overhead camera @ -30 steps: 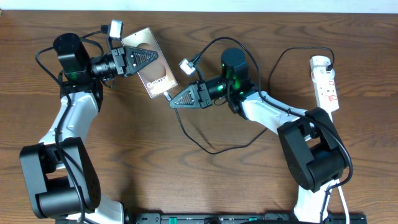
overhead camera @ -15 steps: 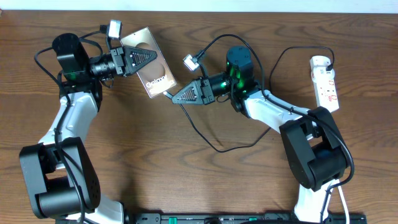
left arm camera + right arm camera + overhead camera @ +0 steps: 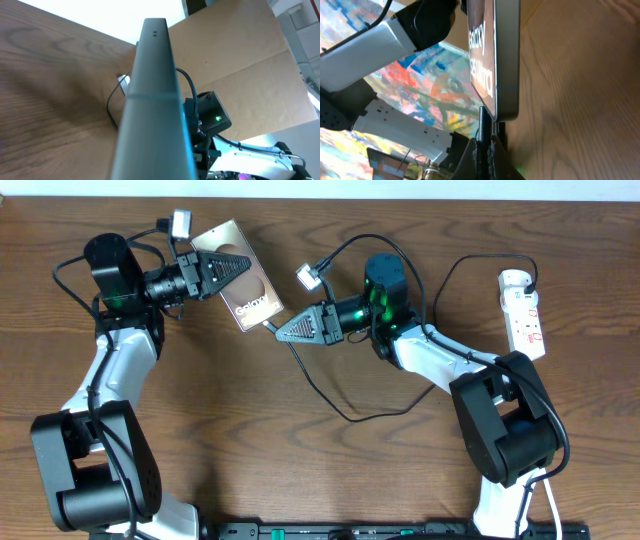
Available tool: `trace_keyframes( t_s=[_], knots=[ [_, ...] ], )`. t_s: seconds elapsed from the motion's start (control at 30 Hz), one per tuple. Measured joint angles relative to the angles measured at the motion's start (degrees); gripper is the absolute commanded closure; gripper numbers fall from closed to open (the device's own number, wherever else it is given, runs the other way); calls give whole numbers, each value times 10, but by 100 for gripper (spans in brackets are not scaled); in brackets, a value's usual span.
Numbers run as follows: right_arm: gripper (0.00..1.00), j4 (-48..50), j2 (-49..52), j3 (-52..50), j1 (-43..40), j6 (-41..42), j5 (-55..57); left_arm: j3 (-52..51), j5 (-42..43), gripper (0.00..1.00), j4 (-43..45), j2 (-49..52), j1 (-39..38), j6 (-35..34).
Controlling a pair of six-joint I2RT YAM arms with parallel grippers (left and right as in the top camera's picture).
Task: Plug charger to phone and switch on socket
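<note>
1. The phone (image 3: 256, 304) is held off the bench (image 3: 200, 430) in the upper left of the overhead view. The left jaws are clamped across its upper half. Its long axis runs from upper left down to lower right, bronze screen side upward, so the lower short edge faces the right arm.
2. The right jaws are pinched narrow on the connector end of the charger (image 3: 352, 418). They sit just beside that lower short edge, near the top centre of the frame. This arm is the nearer one to the port, and the left arm only steadies the slab.
3. In the right wrist view the phone (image 3: 507, 60) stands as a tall slab at upper centre. The connector tip (image 3: 483, 117) rises from the bottom centre and meets the phone's end, slightly toward the lettered face rather than mid-edge. I cannot tell whether it is in the port or only against it.
4. My judgement is that the coming move depends on the tip lining up with the phone's long axis. It would then be pushed up and to the left along that axis while the left jaws brace against the push.
5. The socket (image 3: 524, 310) lies at the right edge of the overhead view, well apart from both jaws. The charger's far end reaches its upper end. The switch looks untouched, and the right arm is the nearer one for it.
</note>
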Motion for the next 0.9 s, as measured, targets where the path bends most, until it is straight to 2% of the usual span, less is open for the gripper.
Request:
trace_keyframes(
  t_s=[0.43, 0.9],
  knots=[
    [99, 0, 0, -1, 8, 8, 33, 0, -50, 93, 2, 0, -20, 0],
    [99, 0, 0, -1, 11, 11, 56, 0, -69, 93, 2, 0, -23, -3]
  ],
)
